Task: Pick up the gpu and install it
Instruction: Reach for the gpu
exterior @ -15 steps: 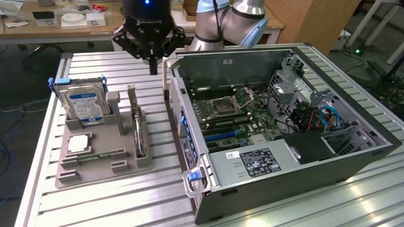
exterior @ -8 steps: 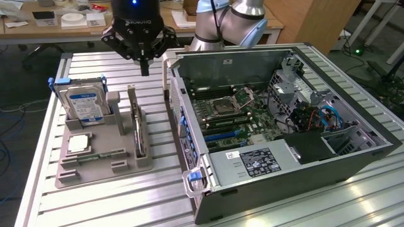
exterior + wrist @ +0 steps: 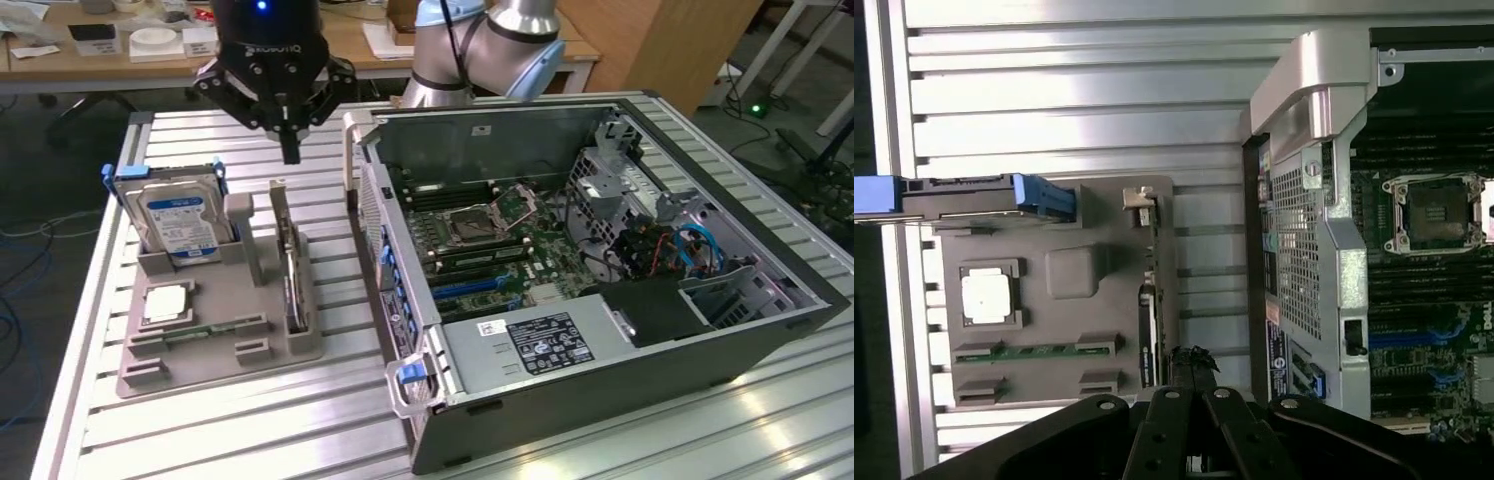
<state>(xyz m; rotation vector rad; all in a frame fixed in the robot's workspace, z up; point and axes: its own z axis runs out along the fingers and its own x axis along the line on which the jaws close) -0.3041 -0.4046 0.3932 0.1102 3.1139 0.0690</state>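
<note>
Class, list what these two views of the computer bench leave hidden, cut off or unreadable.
gpu: exterior view, seen nearly edge-on, faces unclear; lower edge hidden in the grey holder.
Power supply label: exterior view, print too small to read.
Hard drive: wrist view, cut off by the picture's edge.

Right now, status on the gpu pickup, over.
Gripper jaws shut, empty, above the gpu. Card on edge in grey holder, not lifted. Hard drive beside it, apart.

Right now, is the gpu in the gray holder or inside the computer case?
In the gray holder: the gpu stands on edge in its slot, outside the computer case.
</note>
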